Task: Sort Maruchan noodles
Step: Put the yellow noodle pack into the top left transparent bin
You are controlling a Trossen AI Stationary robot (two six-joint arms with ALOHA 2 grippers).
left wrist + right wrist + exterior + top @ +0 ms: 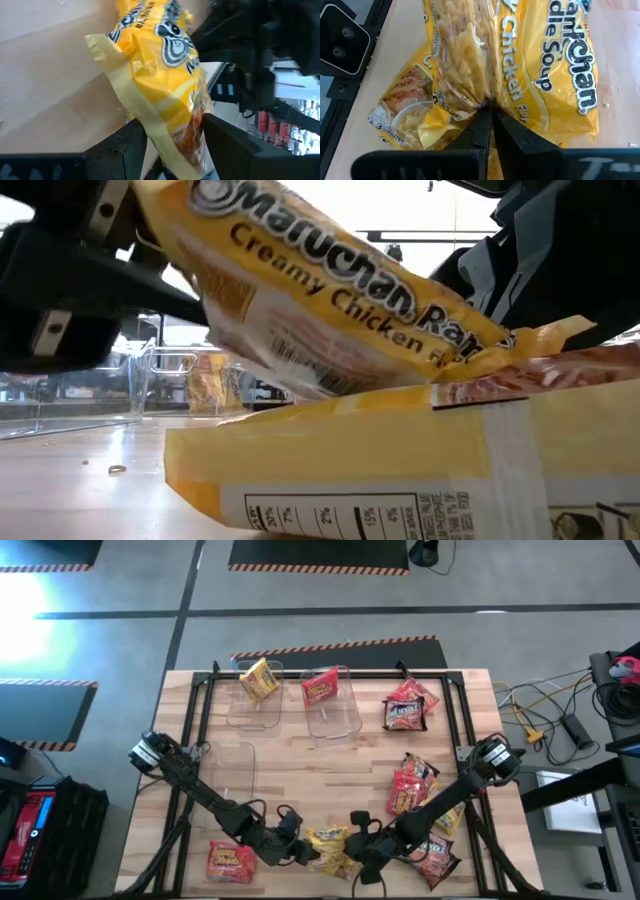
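1. Yellow Maruchan packets [330, 845]: crinkly plastic, black lettering, lying at the near middle edge of the table [300, 755] between both grippers.
2. Left gripper [297, 850]: fingers [227, 145] part open around the edge of one yellow packet [155, 75].
3. Right gripper [362, 852]: fingers [480, 131] pressed together, pinching a fold of a yellow packet [470, 55].
4. Low view only: lifted packet [330, 290] reads "Creamy Chicken", tilted above another yellow packet [420, 470].
5. High view only: one yellow packet [259, 679] in the far-left clear bin [240, 710]; a red-orange packet [321, 688] in the neighbouring bin [340, 718]; dark red packets [408, 706] at far right; further red packets [412, 783] at right; one red-orange packet [230, 861] near left.
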